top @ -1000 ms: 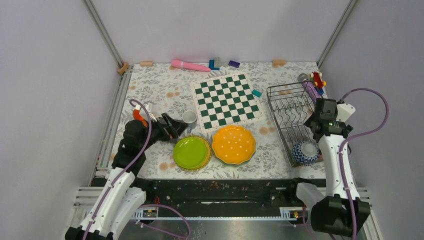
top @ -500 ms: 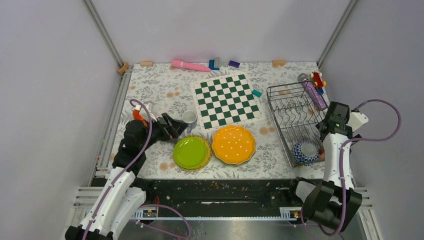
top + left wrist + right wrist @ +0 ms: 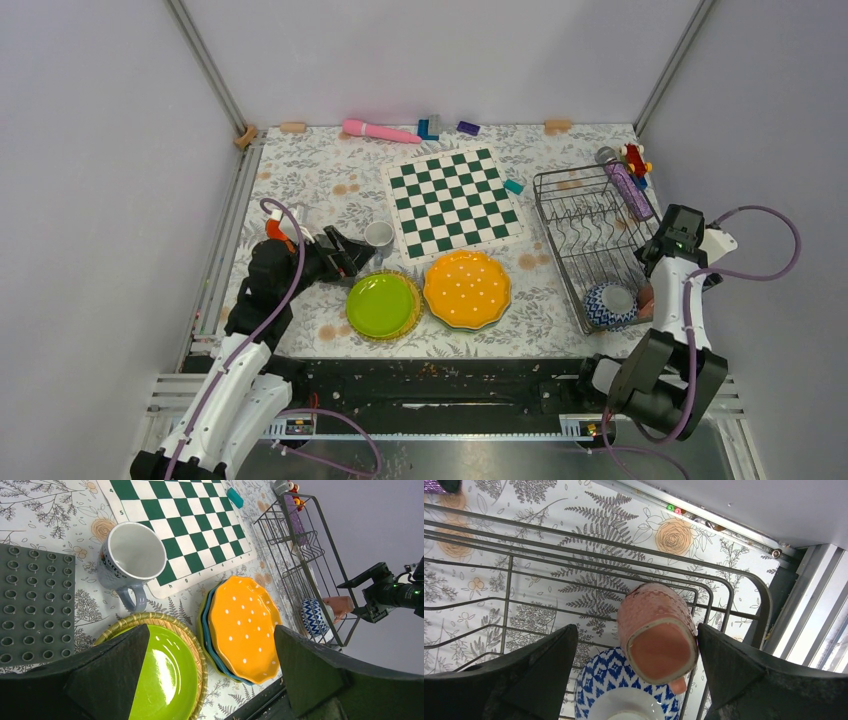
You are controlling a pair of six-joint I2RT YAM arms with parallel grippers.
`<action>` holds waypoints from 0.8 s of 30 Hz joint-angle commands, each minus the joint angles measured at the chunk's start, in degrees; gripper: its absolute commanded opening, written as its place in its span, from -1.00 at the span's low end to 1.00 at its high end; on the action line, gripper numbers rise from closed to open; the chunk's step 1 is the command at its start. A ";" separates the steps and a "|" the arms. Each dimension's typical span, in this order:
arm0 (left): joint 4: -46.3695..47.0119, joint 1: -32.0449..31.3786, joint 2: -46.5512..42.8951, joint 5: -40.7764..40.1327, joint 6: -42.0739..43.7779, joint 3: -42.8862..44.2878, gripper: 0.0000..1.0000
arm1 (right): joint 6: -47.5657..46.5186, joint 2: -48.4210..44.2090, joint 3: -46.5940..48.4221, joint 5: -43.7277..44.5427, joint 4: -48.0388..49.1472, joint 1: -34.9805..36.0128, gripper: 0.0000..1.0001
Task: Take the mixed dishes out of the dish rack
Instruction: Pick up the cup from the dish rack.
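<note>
Overhead: a patterned bowl (image 3: 610, 303) and pink cup (image 3: 648, 298) lie at the near end of the dish rack (image 3: 585, 225). Left wrist: the left gripper (image 3: 207, 640) is spread wide, empty, near a green plate (image 3: 165, 675). Right wrist: the right gripper (image 3: 634, 640) is held wide open above the pink cup, nothing gripped; lowering and closing are likely called for.

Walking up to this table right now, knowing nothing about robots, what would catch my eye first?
Probably the green-and-white chessboard lying in the middle of the floral tabletop. Next come the bright orange dotted plate and the lime-green plate, side by side near the front edge. On the right, a dark wire dish rack holds a blue-patterned bowl and a pink cup at its near end.
</note>
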 commanded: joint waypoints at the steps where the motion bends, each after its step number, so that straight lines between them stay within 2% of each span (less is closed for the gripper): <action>1: 2.04 -0.15 -0.59 -1.34 1.00 0.10 0.98 | 0.83 2.07 0.77 -0.83 1.07 -0.48 0.91; 24: 1.41 -0.15 -0.11 -2.62 0.82 0.36 0.98 | -0.13 7.87 2.67 1.10 -2.94 -0.45 0.73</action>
